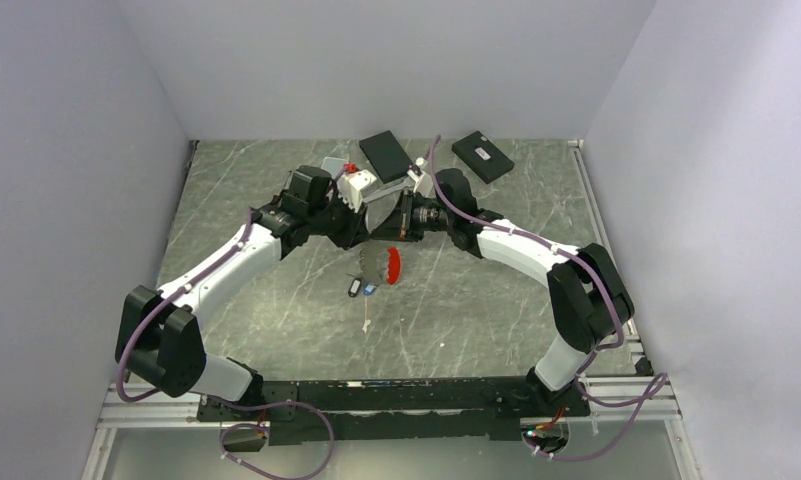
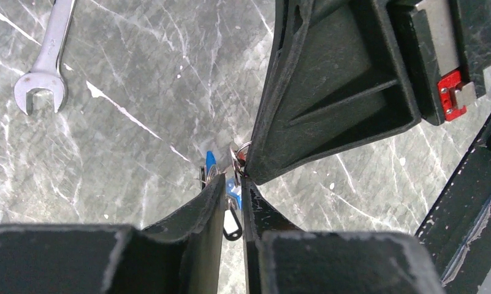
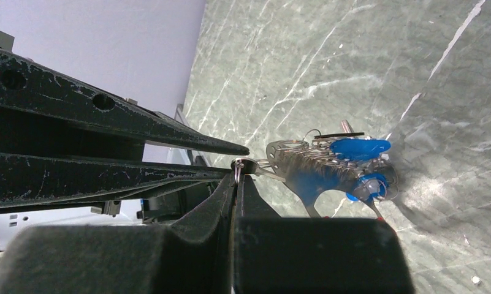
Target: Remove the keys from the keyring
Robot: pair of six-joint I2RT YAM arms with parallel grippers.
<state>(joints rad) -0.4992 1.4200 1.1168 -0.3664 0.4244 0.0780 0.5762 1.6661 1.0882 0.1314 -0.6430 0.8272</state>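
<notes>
Pretty bare setup tbh. The tabletop (image 1: 276,320) is a dark grey-green marble look with pale veins running all over it, a bit scuffed up close. Plain matte walls in a pale lavender-grey box it in on three sides: back wall (image 1: 396,60) past the table's far edge, left wall (image 1: 56,200) and right wall (image 1: 716,200) hard against its sides. A silver aluminium rail (image 1: 592,195) runs along the table's right edge and another (image 1: 146,408) along its near edge. The light is soft and even, leaving faint shadows on the marble.
</notes>
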